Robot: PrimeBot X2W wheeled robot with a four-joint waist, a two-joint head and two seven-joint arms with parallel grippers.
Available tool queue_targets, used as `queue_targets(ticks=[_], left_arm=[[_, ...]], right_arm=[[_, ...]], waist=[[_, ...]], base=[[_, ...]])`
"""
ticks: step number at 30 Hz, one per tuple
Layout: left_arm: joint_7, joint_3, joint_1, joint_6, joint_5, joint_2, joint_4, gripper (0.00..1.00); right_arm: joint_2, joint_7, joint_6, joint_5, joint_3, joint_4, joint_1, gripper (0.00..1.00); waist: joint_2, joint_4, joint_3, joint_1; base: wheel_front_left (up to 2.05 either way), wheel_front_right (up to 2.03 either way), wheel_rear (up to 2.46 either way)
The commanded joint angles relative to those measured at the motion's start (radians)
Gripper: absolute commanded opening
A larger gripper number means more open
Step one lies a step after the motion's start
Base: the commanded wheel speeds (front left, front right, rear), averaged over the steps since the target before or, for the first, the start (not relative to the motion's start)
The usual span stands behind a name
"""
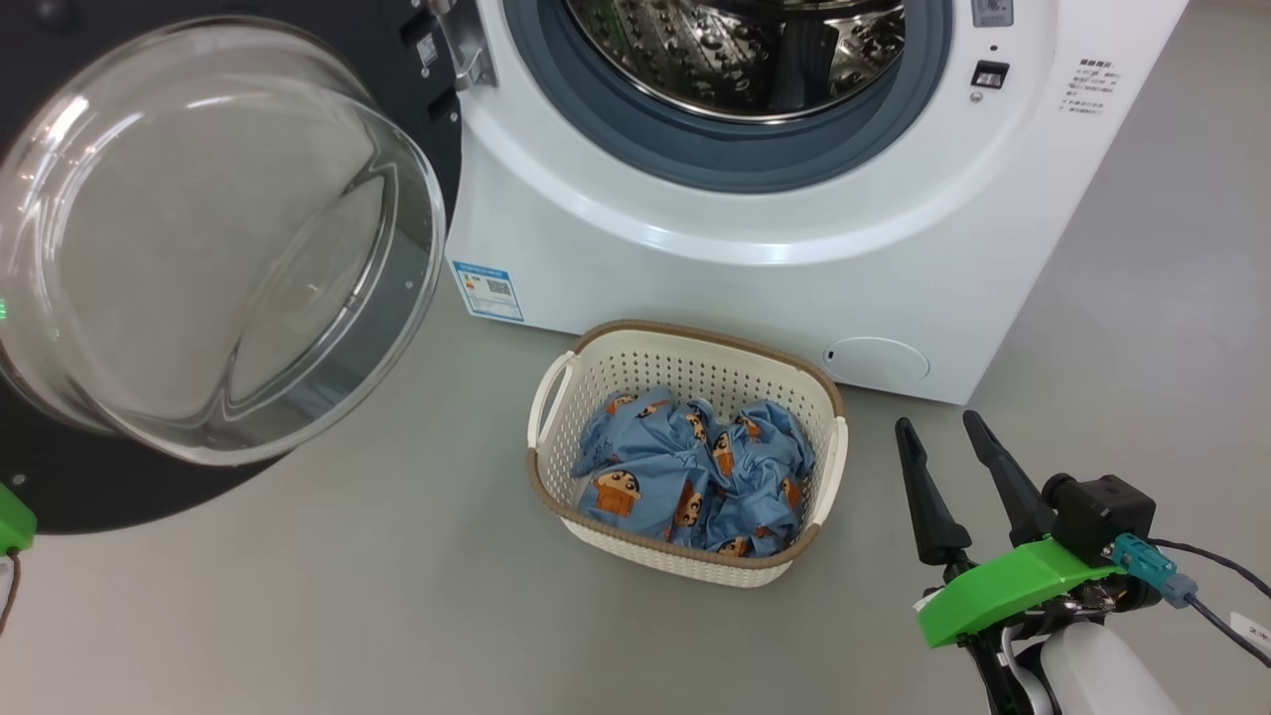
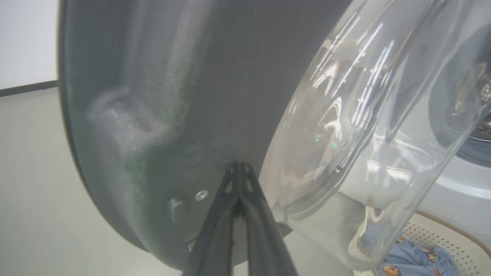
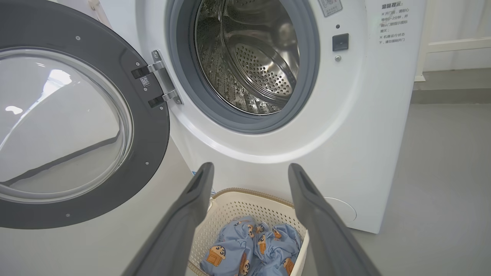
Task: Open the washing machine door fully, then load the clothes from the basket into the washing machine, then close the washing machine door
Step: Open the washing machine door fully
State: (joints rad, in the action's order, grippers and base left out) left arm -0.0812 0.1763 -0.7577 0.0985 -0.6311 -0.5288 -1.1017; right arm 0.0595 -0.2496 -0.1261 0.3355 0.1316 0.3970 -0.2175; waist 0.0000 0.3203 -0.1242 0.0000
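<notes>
The washing machine point(image 1: 755, 248) point(image 3: 345, 126) stands with its steel drum point(image 3: 249, 57) exposed. The washing machine door point(image 1: 209, 238) point(image 3: 76, 126) is swung wide to the left on its hinge point(image 3: 161, 82). In the left wrist view my left gripper point(image 2: 239, 165) is shut, its tips against the door's black rim point(image 2: 153, 96) beside the glass bowl point(image 2: 364, 134). The basket point(image 1: 685, 377) point(image 3: 245, 207) sits on the floor before the machine, holding the clothes point(image 1: 685, 477) point(image 3: 253, 249). My right gripper point(image 1: 936, 422) point(image 3: 251, 170) hangs open just right of the basket, holding nothing.
Grey floor point(image 1: 348, 616) lies around the basket and runs on right of the machine point(image 3: 441, 172). A blue energy label point(image 1: 488, 291) marks the machine's lower left corner. A round filter cover point(image 1: 879, 359) sits low on its front.
</notes>
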Motion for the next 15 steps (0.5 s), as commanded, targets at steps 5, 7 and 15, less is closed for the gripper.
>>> queue_targets(ticks=[5,7,15], left_arm=[[-0.038,-0.013,0.014,0.010,0.008,-0.068,0.025,0.00],[-0.046,-0.008,0.027,0.012,0.006,-0.062,0.035,0.00],[-0.082,0.000,0.096,0.016,-0.010,-0.022,0.101,0.00]], right_arm=[[-0.005,-0.012,-0.005,0.006,0.018,-0.022,0.008,1.00],[-0.001,-0.012,-0.005,0.007,0.016,-0.023,0.016,1.00],[0.013,-0.012,-0.005,0.019,0.019,-0.025,0.040,1.00]], waist=[[0.0000,-0.003,0.033,0.0000],[0.0000,0.000,0.044,0.0000],[0.0000,0.000,0.092,0.0000]], base=[[0.00,0.00,0.00],[0.00,0.00,0.00],[0.00,0.00,0.00]])
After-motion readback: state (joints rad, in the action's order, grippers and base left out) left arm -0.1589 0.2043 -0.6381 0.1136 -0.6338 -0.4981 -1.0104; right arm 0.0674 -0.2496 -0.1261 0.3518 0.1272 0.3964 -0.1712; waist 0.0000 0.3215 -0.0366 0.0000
